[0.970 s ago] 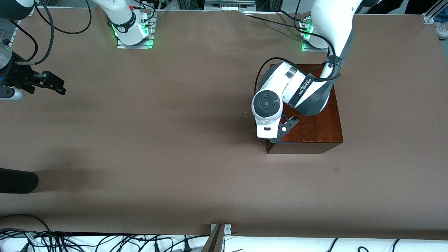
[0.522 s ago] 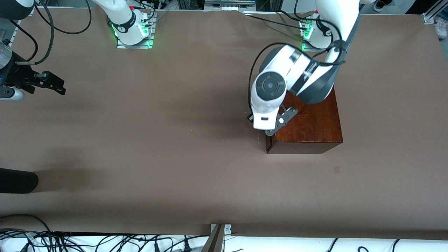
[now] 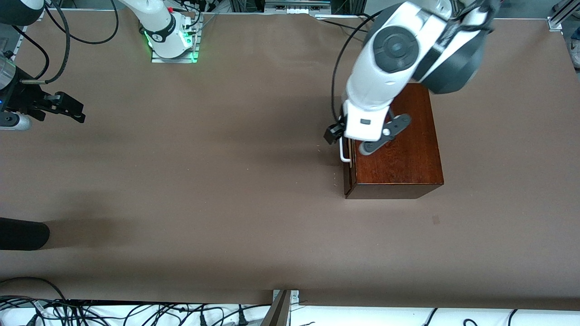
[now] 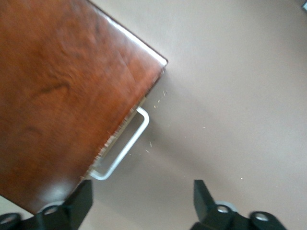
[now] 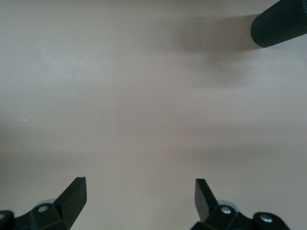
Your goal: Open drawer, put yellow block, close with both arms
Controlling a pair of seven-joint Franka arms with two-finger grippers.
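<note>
The glossy dark-brown wooden box (image 3: 398, 154) stands at the left arm's end of the table. Its drawer (image 3: 347, 176) is slid in, and the white bar handle (image 3: 344, 153) faces the right arm's end. My left gripper (image 3: 340, 135) hangs open over the table just in front of that handle, holding nothing. In the left wrist view the handle (image 4: 122, 148) lies close to one finger (image 4: 79, 199) of the left gripper (image 4: 141, 199), beside the box top (image 4: 62, 91). My right gripper (image 3: 68, 108) waits open over bare table at the right arm's end, seen also as the right gripper (image 5: 140, 196). The yellow block is out of view.
A black ribbed cylinder (image 3: 22, 233) pokes in over the table edge at the right arm's end, nearer the front camera, and shows as the cylinder (image 5: 280, 24) in the right wrist view. Brown paper covers the table (image 3: 204, 181). Cables lie along the near edge.
My left arm has lifted and drawn back toward its base, uncovering the handle, and its gripper has gone from shut to open. The right arm has not moved.
</note>
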